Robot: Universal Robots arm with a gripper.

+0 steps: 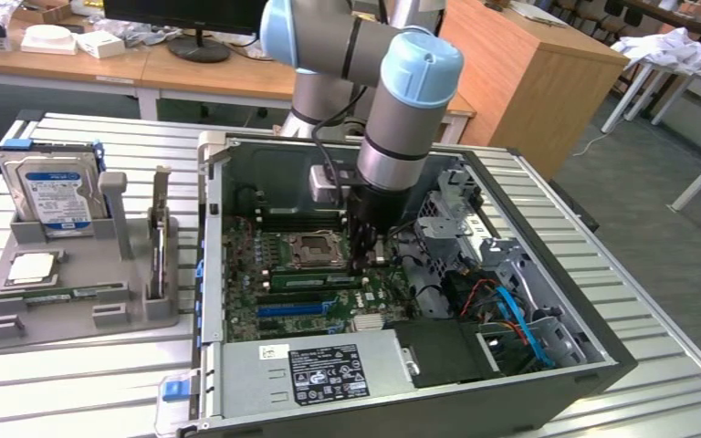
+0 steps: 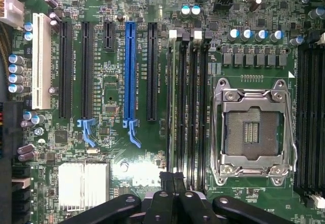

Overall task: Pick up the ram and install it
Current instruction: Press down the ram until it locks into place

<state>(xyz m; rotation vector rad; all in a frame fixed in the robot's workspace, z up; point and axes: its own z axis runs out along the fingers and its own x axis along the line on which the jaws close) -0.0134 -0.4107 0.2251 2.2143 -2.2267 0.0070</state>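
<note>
My gripper (image 1: pixel 369 255) hangs low inside the open computer case (image 1: pixel 594 360), just above the motherboard (image 1: pixel 289 306). In the wrist view its black fingertips (image 2: pixel 166 179) are pressed together over one end of the outermost memory slot (image 2: pixel 173 107), beside the empty processor socket (image 2: pixel 251 132). I see nothing between the fingers. A green strip that looks like a ram (image 1: pixel 311 279) lies along those slots in the exterior view. Another green ram (image 1: pixel 68 294) lies flat in the grey holder (image 1: pixel 77 319) at the exterior view's left.
The holder also carries a silver hard drive with a blue label (image 1: pixel 56 196), a square silver processor chip (image 1: pixel 32 267) and a thin upright card (image 1: pixel 160 233). The power supply (image 1: pixel 314 370), cables and drive cage (image 1: pixel 509 301) crowd the case around the gripper.
</note>
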